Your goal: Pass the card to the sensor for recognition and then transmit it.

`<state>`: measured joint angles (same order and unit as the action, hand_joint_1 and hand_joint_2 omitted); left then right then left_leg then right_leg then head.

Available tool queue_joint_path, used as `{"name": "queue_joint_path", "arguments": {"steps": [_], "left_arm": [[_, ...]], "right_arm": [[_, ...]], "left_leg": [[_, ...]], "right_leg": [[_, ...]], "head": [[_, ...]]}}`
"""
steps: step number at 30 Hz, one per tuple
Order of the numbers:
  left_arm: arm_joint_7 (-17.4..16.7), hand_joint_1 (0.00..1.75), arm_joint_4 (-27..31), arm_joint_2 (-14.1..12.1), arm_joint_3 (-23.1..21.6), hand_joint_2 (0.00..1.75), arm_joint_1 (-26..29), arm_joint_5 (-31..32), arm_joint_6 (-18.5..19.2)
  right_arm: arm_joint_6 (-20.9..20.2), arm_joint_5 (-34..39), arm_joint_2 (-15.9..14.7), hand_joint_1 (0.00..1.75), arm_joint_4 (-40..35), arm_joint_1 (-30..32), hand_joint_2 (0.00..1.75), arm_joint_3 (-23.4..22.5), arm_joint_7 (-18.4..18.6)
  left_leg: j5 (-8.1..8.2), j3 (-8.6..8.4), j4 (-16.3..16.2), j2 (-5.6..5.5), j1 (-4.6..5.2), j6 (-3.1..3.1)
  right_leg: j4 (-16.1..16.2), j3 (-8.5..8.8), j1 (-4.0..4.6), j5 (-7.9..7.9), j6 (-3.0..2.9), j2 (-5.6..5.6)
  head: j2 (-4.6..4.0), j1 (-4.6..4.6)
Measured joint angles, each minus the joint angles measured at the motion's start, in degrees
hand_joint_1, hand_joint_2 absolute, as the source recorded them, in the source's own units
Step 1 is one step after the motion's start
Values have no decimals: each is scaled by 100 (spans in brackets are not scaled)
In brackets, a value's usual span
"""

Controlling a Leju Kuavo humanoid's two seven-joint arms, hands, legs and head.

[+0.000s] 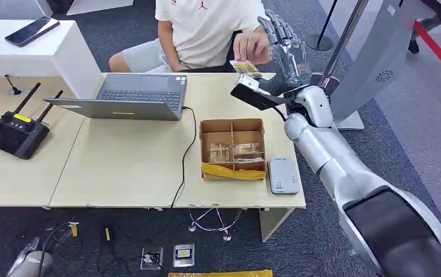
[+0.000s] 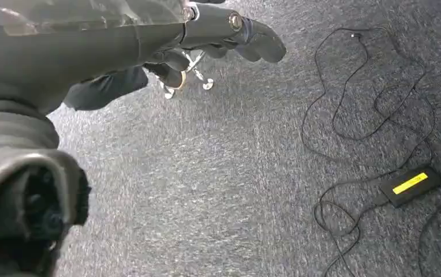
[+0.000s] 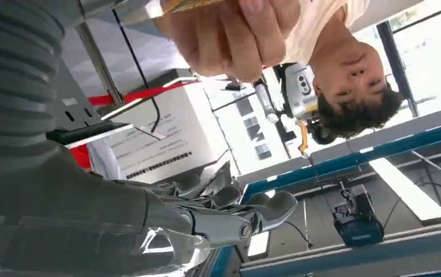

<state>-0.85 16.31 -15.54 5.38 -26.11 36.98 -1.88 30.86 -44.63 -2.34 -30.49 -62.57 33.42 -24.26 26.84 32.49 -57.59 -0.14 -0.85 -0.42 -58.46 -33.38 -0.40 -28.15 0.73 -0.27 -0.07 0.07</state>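
Note:
My right hand [image 1: 284,52] is raised past the table's far right corner, fingers up and spread. A seated person's hand [image 1: 251,47] pinches the small yellowish card [image 1: 245,68] just beside my palm. In the right wrist view the person's hand [image 3: 230,34] holds the card's edge [image 3: 189,4], while my fingers [image 3: 235,216] stand apart from it with nothing in them. The white sensor [image 1: 283,175] lies flat near the table's front right corner. My left hand [image 2: 230,34] hangs over the carpet, its fingers loose and holding nothing.
A cardboard box [image 1: 232,126] with more cards sits beside the sensor. An open laptop [image 1: 131,95] and its cable lie mid-table, and a black antenna device [image 1: 16,133] is at the left. A phone [image 1: 32,30] rests on a white stand. A power adapter [image 2: 408,184] and cords lie on the floor.

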Motion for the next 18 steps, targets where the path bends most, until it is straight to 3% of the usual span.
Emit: {"name": "queue_joint_path", "arguments": {"steps": [3,4,5,6,18], "left_arm": [[0,0,9,0,-26,0,-12,138,66],[0,0,9,0,-39,0,-24,179,87],[0,0,11,2,-46,0,-31,223,127],[0,0,11,2,-52,0,-40,267,157],[142,0,44,-17,-192,0,-119,712,583]], "right_arm": [[-33,-13,-15,0,0,5,175,83,101],[-50,-20,-20,19,0,10,175,92,149],[-70,-26,-26,157,0,15,175,96,168],[-103,-28,-42,175,0,20,175,103,205],[-715,-37,-282,175,-98,93,175,240,452]], "left_leg": [[1,-1,-1,5,0,-1],[1,0,-1,5,0,-2],[1,-1,-1,7,0,-2],[1,-1,-1,7,0,-2],[3,0,-2,12,0,-4]], "right_leg": [[0,-5,0,1,-1,10],[0,-5,0,1,-1,10],[0,-7,0,1,-1,12],[0,-7,0,1,-1,12],[0,-10,0,1,-1,22]], "head": [[0,0],[0,0],[0,0],[0,-2],[0,0]]}}
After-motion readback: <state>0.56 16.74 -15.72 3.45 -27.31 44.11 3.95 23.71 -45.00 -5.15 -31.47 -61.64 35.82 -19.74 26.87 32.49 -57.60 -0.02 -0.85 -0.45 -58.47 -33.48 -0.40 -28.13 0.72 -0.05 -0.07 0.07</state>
